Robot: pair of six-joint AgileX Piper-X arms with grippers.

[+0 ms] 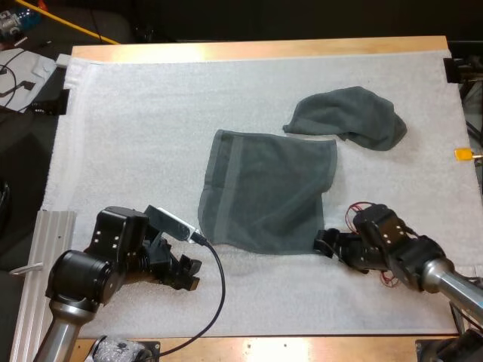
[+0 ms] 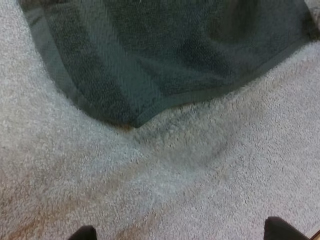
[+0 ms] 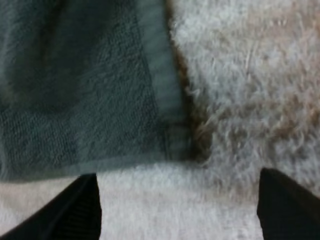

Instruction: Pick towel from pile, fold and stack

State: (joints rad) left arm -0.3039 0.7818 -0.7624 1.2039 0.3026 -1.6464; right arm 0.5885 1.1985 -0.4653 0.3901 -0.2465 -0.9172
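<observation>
- Judged to be the start of the fold: bring the left gripper (image 1: 187, 276) forward to the near left corner of the spread towel (image 1: 268, 192), and ease the right gripper (image 1: 327, 243) onto the near right corner just ahead of it.
- Slip one finger under each corner and close on the hem itself, not on the fuzzy white mat (image 1: 151, 113) beneath; likely to drag the mat's fibres otherwise.
- Raise both corners together and level, then carry them toward the far edge, to lay the near half over evenly; probably skews the fold if one side leads.
- Note the left gripper wide open and holding nothing, poised over bare mat just short of the towel's near left corner.
- Note the right gripper wide open as well, holding nothing, with its black fingers (image 3: 75, 210) set apart on either side of the near right corner, just shy of the hem.
- Picture the spread towel as dark grey-green terry with a smoother hem band along its edges, lying roughly flat in the middle of the mat, with a bowed near edge and a few soft ripples.
- Picture a crumpled towel (image 1: 347, 117) of the same colour, bunched in a mound at far right, just beyond the spread towel's far right corner; cannot tell whether touching it.
</observation>
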